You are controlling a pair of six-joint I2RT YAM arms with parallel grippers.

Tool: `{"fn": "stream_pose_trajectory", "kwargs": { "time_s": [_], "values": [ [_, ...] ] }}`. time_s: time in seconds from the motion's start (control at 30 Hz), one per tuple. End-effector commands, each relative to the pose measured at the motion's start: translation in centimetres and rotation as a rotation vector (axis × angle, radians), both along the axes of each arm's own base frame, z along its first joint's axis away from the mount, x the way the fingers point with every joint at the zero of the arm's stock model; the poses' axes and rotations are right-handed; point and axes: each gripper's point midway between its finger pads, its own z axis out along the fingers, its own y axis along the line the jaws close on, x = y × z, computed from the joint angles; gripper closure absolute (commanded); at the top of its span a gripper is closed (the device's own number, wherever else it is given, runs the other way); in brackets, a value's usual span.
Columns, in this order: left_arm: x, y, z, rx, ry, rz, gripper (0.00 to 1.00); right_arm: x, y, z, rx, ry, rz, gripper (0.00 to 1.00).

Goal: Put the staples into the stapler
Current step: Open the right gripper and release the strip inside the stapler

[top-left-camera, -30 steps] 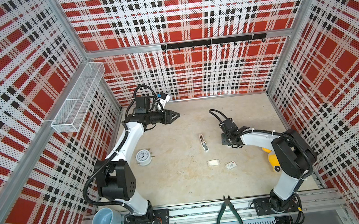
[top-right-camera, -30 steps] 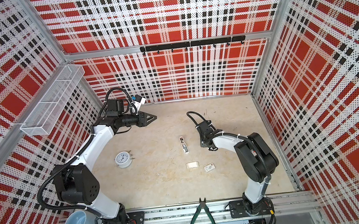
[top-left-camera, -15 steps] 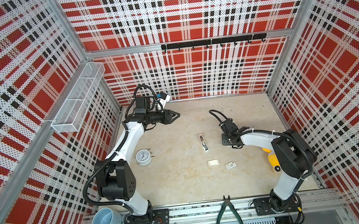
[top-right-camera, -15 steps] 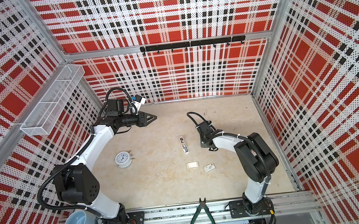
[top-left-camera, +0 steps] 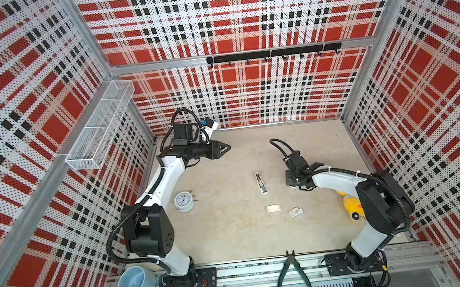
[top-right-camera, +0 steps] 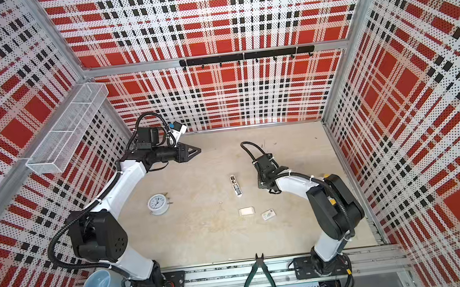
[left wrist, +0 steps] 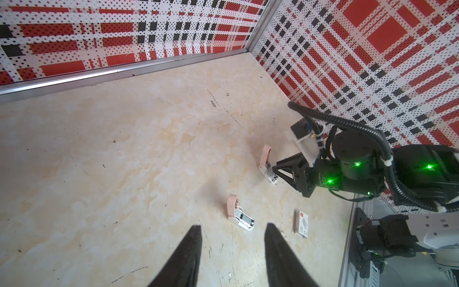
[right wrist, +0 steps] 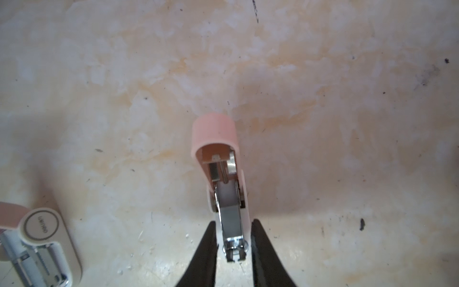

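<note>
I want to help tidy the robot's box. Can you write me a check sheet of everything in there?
Surface: beige table, stained and scuffed.
Job's things: two staplers, both flipped open; first stapler lies free mid-table, second stapler sits inside the right gripper; no staples I can surely pick out.
Clutter: alarm clock, pale block, white box with red mark, yellow thing behind right arm, pliers and blue mug at front edge.
Grippers: left gripper open, empty, raised at back left; right gripper astride its stapler, grip unclear.
Cables: black hoses loop above both wrists, off the things.
Surroundings: plaid walls, wire basket, hook rail.
</note>
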Motion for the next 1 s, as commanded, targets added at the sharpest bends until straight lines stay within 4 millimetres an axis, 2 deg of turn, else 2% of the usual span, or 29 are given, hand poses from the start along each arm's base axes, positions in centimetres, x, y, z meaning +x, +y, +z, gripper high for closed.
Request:
{"fn": "stream_pose_trajectory", "kwargs": {
  "time_s": [0.0, 0.23, 0.97],
  "values": [
    [-0.1, -0.3, 1.2, 0.005, -0.026, -0.012, 0.55, 0.4, 0.5, 0.9, 0.042, -0.052, 0.019, 0.72],
    [-0.2, -0.4, 1.3, 0.015, -0.021, -0.026, 0.55, 1.0, 1.7, 0.8, 0.097, -0.081, 0.054, 0.70],
    [-0.5, -0.6, 1.5, 0.021, -0.033, -0.033, 0.55, 2.6, 2.3, 0.8, 0.087, -0.108, 0.058, 0.67]
  ]
}}
